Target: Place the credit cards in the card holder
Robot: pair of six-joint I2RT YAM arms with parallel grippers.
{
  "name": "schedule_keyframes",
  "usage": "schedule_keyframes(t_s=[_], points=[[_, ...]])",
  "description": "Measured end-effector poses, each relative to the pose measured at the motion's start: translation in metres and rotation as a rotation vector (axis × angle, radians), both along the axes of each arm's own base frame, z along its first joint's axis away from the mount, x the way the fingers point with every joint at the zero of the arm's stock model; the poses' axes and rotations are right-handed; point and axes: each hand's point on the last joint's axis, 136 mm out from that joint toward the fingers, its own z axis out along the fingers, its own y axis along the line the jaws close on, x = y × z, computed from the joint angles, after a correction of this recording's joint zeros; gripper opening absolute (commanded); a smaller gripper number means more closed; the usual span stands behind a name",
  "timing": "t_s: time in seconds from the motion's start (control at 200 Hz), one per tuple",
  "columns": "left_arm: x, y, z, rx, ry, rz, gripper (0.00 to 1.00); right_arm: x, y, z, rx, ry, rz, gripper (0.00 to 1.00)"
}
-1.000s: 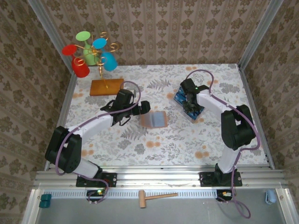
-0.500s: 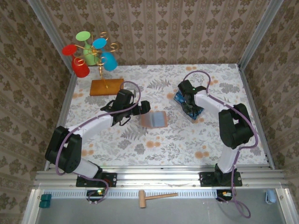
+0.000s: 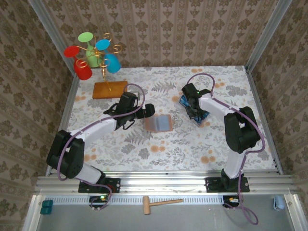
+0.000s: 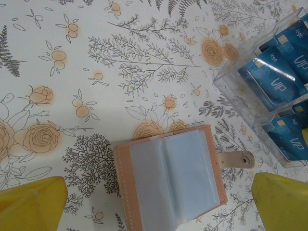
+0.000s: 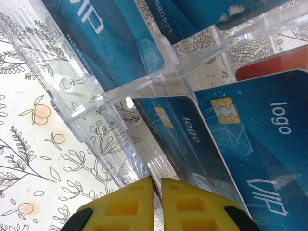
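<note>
The right claw (image 5: 157,192) is reaching into the clear tray (image 5: 72,82), which is sitting toward the right edge of the worktop (image 3: 144,149). Its yellow fingers are standing all but closed, with only a thin slit showing between them. They are meeting right where the edge of one of the credit cards (image 5: 192,139) is running beside a clear partition. I am unable to tell whether a card, the plastic wall or nothing is sitting in that slit.

That is where the risk is lying. If the fingers are pinching the partition, a lift is likely dragging the whole tray and spilling the cards. If they are catching just a sliver of card, it is likely slipping out or pulling an overlapping neighbour along.

The card holder (image 4: 171,178) is lying open near the middle of the worktop, apart from the tray, with its pockets facing up. The left claw (image 3: 147,111) is hanging by it, spread wide and gripping nothing. The holder is therefore lying unpinned and may be sliding or folding shut when a card is being pushed in.
</note>
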Motion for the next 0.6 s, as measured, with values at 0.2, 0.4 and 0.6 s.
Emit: schedule_keyframes(t_s=[0.2, 0.4, 0.6], points=[[0.0002, 0.0003, 0.0000, 0.000, 0.000, 0.001, 1.00, -0.0015, 0.0043, -0.0011, 0.026, 0.010, 0.006, 0.23], [0.0002, 0.0003, 0.0000, 0.000, 0.000, 0.001, 1.00, -0.0052, 0.0081, -0.0031, 0.051, 0.028, 0.008, 0.21], [0.0002, 0.0003, 0.0000, 0.000, 0.000, 0.001, 1.00, -0.0075, 0.0095, -0.0040, 0.060, 0.040, 0.010, 0.17]])
